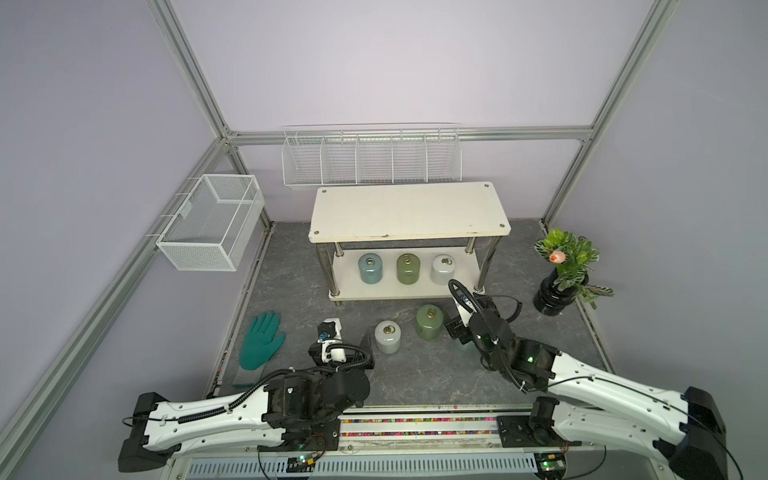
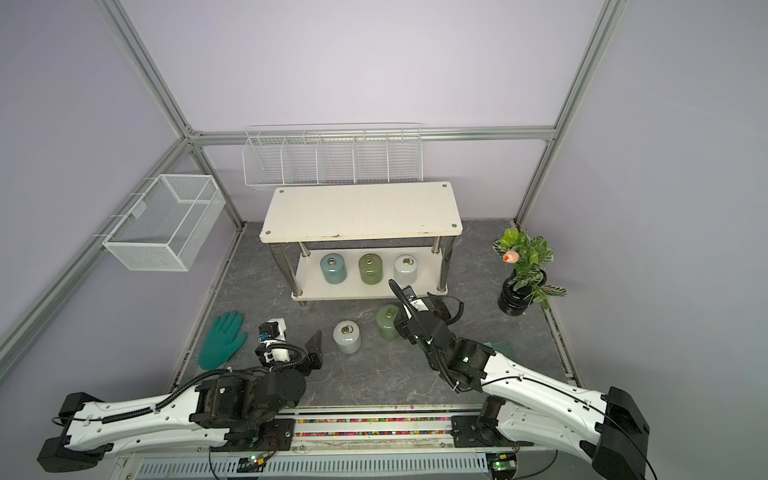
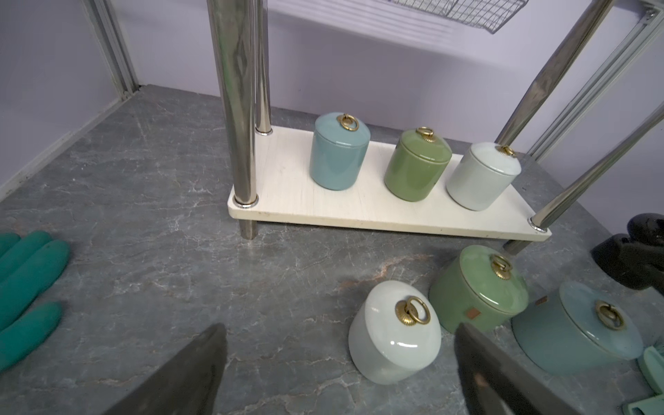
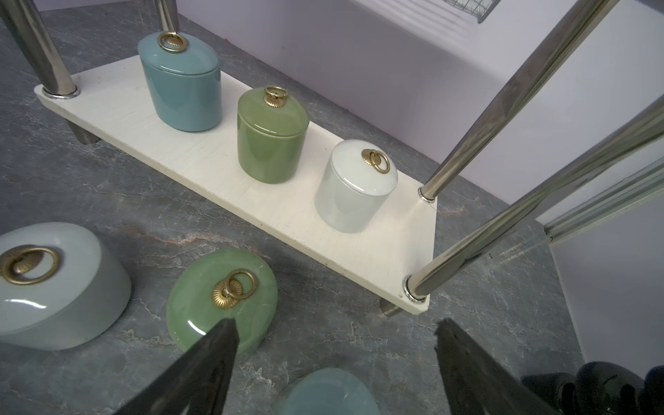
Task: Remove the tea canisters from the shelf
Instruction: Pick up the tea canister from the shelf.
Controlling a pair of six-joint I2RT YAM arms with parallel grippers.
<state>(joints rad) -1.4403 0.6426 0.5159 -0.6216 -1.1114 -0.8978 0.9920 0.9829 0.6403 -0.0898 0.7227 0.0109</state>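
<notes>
Three of the six tea canisters are off, judging by how they lie

- The shelf [image 1: 409, 212] has a bare top board. Its lower board [image 1: 353, 293] carries three upright in a spaced row: shelf blue canister [image 1: 370, 269], shelf green canister [image 1: 408, 269], shelf white canister [image 1: 443, 269]
- Three more stand on the desk [image 1: 415, 374], just in front of the shelf: desk white canister [image 1: 387, 337], desk green canister [image 1: 430, 323], desk blue canister [image 3: 575, 323]. They are close together but not touching. They probably sit this near only to keep each carry short
- Left tool [image 3: 341, 327]: jaws spread wide and empty, higher than the desk white canister and facing the shelf
- Right tool [image 4: 336, 323]: jaws parted, gripping nothing. The desk blue canister sits below it untouched, mostly hidden under the arm in both top views
- Of the shelf row, the shelf white canister lies nearest the right tool and is the likely next pick
- The top board overhangs the row and chrome posts [image 3: 237, 107] flank it, so I judge entry must be frontal and low, with the jaws round the body
- The glaze is glossy, so a slip is possible. Pulling a ring would probably lift only the lid
</notes>
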